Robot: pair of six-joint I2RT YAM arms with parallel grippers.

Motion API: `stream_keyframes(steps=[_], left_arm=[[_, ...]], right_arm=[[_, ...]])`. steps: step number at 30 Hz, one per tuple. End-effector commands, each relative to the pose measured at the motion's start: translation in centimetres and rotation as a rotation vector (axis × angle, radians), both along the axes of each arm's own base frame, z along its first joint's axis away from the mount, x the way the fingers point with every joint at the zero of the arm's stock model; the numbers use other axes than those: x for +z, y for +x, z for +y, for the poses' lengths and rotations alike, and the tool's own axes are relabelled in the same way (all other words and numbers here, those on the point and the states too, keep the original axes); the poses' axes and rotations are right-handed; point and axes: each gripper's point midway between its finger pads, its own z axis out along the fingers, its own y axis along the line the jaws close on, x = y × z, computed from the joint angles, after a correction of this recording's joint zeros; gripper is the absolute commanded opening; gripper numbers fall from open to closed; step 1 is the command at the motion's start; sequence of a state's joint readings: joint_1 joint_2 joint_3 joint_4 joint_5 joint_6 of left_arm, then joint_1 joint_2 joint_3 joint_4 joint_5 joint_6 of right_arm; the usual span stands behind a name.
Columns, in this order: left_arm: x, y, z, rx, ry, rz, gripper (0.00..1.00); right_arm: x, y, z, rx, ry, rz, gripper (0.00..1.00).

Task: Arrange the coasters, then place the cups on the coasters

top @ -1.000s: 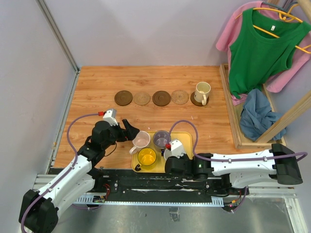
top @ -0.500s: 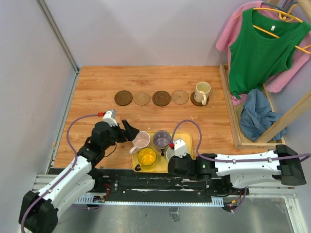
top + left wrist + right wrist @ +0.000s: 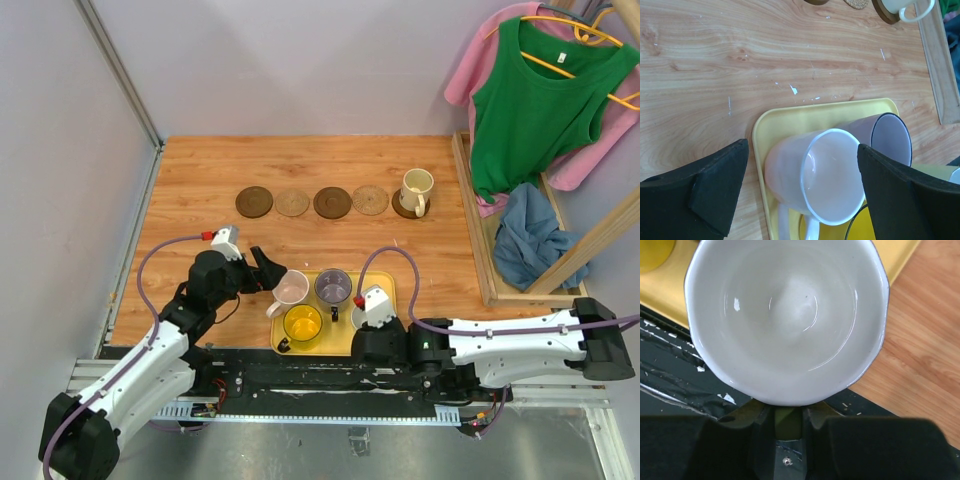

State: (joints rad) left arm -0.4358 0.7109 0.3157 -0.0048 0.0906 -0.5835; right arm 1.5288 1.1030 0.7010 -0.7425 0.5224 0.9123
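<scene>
Four bare coasters point(image 3: 254, 202) point(image 3: 292, 204) point(image 3: 332, 203) point(image 3: 370, 200) lie in a row at the back. A fifth coaster point(image 3: 402, 210) carries the cream cup point(image 3: 416, 190). On the yellow tray point(image 3: 385, 285) stand the pink cup point(image 3: 291, 290), purple cup point(image 3: 332, 287) and yellow cup point(image 3: 302, 323). My left gripper point(image 3: 802, 165) is open, its fingers close to the pink cup point(image 3: 825, 175) without touching it. My right gripper point(image 3: 787, 412) is shut on the handle of the pale green-white cup point(image 3: 787, 315), over the tray's near right corner point(image 3: 902, 252).
A wooden rack point(image 3: 478, 230) borders the table on the right, with a green shirt point(image 3: 540, 100) hanging on it and a blue cloth point(image 3: 530, 235) lying in it. Grey walls close the left and back. The black base rail point(image 3: 300, 375) runs just in front of the tray.
My right gripper has closed on the cup's handle and shifted slightly right along the tray's near edge. The left arm and the other cups have stayed put.
</scene>
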Motion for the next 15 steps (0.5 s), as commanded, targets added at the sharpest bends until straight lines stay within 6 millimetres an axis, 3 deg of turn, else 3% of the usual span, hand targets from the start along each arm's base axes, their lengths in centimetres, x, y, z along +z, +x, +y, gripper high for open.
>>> stream_keyframes(steps=[1,10,15], left_arm=[[0.9,0.3,-0.4,-0.014,-0.002,-0.027,0.93],[1.5,1.4,-0.8,-0.011,0.004,-0.037,0.93],[2.1,2.4,-1.1,-0.019,0.031,-0.041,0.93]], right_arm=[[4.2,2.5,-0.2,-0.069,0.053,-0.158,0.01],[11.0,6.9,-0.9,-0.193,0.152,-0.37,0.01],[13.3,10.4,-0.5,-0.241,0.178,-0.388,0.01]])
